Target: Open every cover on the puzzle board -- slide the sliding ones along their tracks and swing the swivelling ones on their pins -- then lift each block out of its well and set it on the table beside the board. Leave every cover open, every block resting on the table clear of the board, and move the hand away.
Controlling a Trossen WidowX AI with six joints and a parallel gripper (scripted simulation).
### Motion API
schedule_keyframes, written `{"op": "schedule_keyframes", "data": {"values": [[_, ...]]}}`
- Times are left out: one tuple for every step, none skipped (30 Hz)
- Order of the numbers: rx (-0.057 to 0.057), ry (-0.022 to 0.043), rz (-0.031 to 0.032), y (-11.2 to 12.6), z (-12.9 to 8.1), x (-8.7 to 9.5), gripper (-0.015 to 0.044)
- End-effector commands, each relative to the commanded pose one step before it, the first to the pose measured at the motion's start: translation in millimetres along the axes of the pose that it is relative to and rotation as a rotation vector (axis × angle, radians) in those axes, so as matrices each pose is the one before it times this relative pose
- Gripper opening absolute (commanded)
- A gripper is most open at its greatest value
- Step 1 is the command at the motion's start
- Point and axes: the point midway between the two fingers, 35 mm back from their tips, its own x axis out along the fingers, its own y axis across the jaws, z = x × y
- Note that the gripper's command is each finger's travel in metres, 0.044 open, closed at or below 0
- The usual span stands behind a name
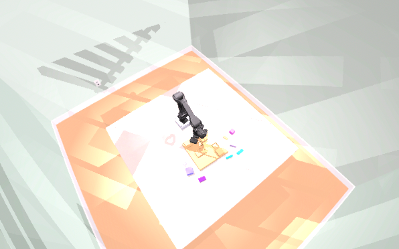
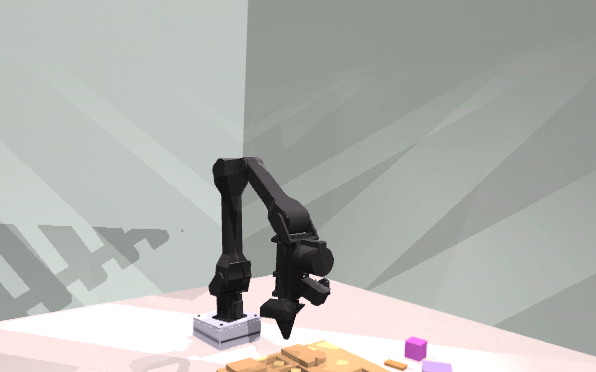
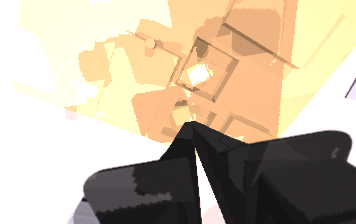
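The tan puzzle board (image 1: 202,164) (image 3: 266,95) lies on the table, partly under the arm. My gripper (image 2: 286,337) (image 3: 190,126) is shut and empty, pointing down above the board's arm-side part. In the wrist view a square well (image 3: 226,81) shows uncovered beyond the fingertips, with a small pale patch or block (image 3: 197,74) inside. Another pale patch or block (image 3: 181,115) shows close to the fingertips. A flat cover with a knob (image 3: 151,43) is to the left. A raised tan cover (image 2: 305,354) stands on the board. Glare hides which covers are fully open.
Around the board lie a magenta cube (image 1: 231,131) (image 2: 415,348), a small orange piece (image 1: 225,138) (image 2: 396,364), a purple block (image 1: 233,146), cyan pieces (image 1: 240,152) (image 1: 229,156), a violet block (image 1: 189,171) and a magenta block (image 1: 202,179). The arm's base (image 2: 226,335) is behind.
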Motion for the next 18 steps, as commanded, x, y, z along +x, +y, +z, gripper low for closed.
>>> {"op": "schedule_keyframes", "data": {"values": [[0.8222,-0.00649,-0.00626,-38.79,12.94,-7.03,0.0000],[0.1088,-0.00047,-0.00003,-2.50,4.45,-0.39,0.0000],[0.1088,-0.00046,0.00001,-2.10,4.68,-0.33,0.0000],[0.1050,-0.00069,-0.00001,-1.73,4.91,-0.28,0.0000],[0.0710,-0.00066,0.00003,-1.25,4.86,-0.21,0.0000],[0.0673,-0.00042,0.00004,-0.63,3.17,-0.11,0.0000],[0.0676,-0.00042,0.00006,-0.45,3.22,-0.09,0.0000],[0.0675,-0.00042,0.00008,-0.28,3.26,-0.06,0.0000],[0.0674,-0.00033,0.00009,-0.08,3.24,-0.04,0.0000],[0.0673,-0.00028,0.00009,0.11,3.24,-0.02,0.0000],[0.0671,-0.00020,0.00009,0.30,3.21,0.00,0.0000],[0.0671,-0.00016,0.00008,0.48,3.17,0.03,0.0000],[0.0673,-0.00012,0.00007,0.67,3.13,0.05,0.0000],[0.0695,-0.00015,0.00010,1.12,4.14,0.10,0.0000],[0.0665,-0.00010,0.00007,0.92,2.77,0.09,0.0000],[0.0665,-0.00010,0.00007,1.06,2.68,0.10,0.0000],[0.0665,-0.00009,0.00008,1.19,2.58,0.12,0.0000],[0.0653,-0.00007,0.00006,1.05,1.97,0.10,0.0000]]}}
